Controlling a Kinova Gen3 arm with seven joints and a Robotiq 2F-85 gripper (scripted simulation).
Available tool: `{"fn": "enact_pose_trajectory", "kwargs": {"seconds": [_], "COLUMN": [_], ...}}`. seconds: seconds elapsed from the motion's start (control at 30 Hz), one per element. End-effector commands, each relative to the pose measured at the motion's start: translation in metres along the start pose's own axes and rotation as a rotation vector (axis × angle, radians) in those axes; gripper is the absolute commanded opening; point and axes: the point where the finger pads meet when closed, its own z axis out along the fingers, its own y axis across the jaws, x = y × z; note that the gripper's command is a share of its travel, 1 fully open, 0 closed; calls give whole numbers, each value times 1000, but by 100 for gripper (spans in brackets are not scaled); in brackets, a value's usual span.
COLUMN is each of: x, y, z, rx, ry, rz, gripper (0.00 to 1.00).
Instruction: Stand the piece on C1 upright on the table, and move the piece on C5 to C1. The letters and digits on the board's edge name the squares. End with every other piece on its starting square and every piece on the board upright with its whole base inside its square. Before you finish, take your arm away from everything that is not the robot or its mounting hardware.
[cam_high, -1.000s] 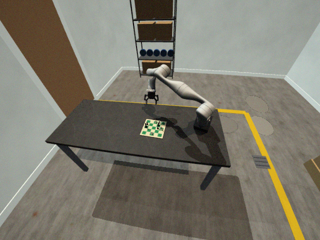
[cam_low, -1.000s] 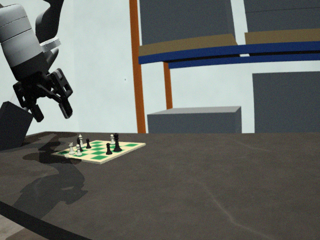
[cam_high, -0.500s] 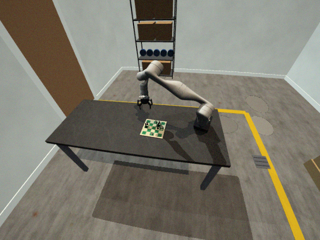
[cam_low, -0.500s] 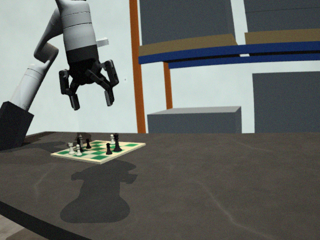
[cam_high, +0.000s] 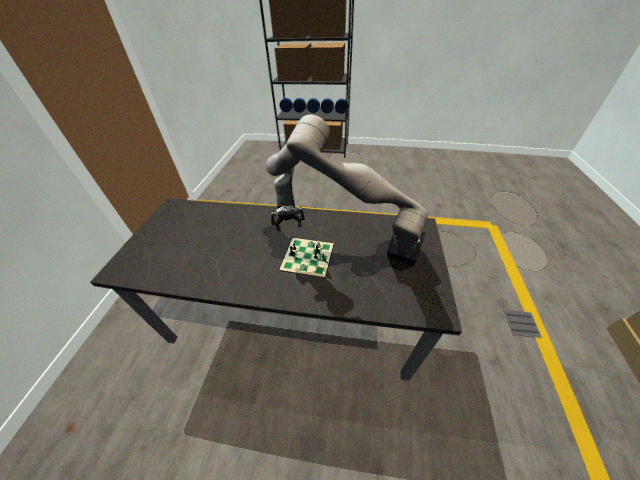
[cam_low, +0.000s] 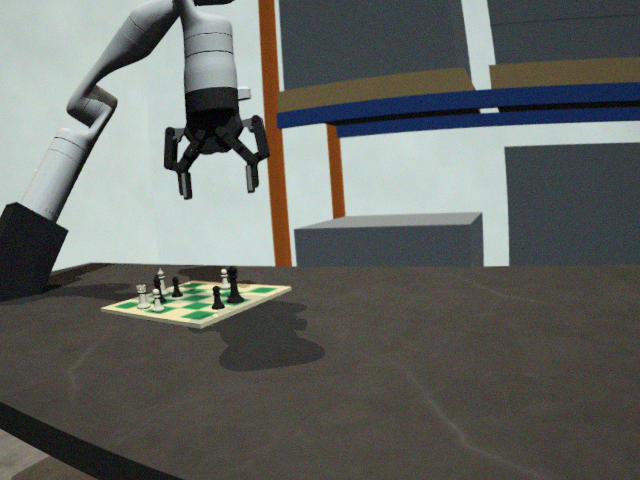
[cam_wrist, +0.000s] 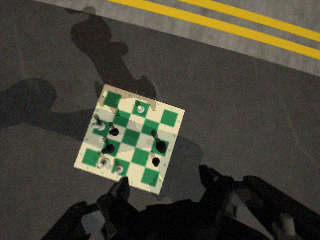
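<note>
A small green-and-cream chessboard (cam_high: 286, 266) (cam_low: 199, 314) (cam_wrist: 170, 118) lies near the middle of the dark table (cam_high: 196, 258) (cam_low: 413, 361) (cam_wrist: 240, 110). Several black and white pieces stand on it, among them a tall black piece (cam_low: 233, 285) (cam_wrist: 160, 146), a black pawn (cam_low: 217, 298) (cam_wrist: 155, 161) and a white rook (cam_low: 141, 296). All look upright in the exterior view. The edge letters are too small to read. My gripper (cam_high: 286, 219) (cam_low: 217, 188) (cam_wrist: 164, 178) is open and empty. It hangs high above the table, over the board's left side.
The arm's base (cam_high: 405, 242) (cam_low: 25, 248) stands on the table to the right of the board. A shelf rack (cam_high: 310, 72) stands behind the table. Yellow floor lines (cam_wrist: 225, 20) run past the far table edge.
</note>
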Motion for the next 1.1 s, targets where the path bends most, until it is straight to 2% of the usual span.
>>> {"fn": "enact_pose_trajectory", "kwargs": {"seconds": [0.0, 0.2, 0.83, 0.9, 1.0, 1.07], "x": [12, 18, 18, 18, 17, 17], "y": [6, 5, 5, 5, 4, 4], "z": [-8, -9, -9, -2, 20, 20], "rx": [-5, -2, -2, 1, 10, 10], "ry": [-21, -36, -36, -37, -39, -39], "rz": [-25, -35, -36, -35, -34, -34], "gripper": [100, 100, 100, 100, 100, 100]}}
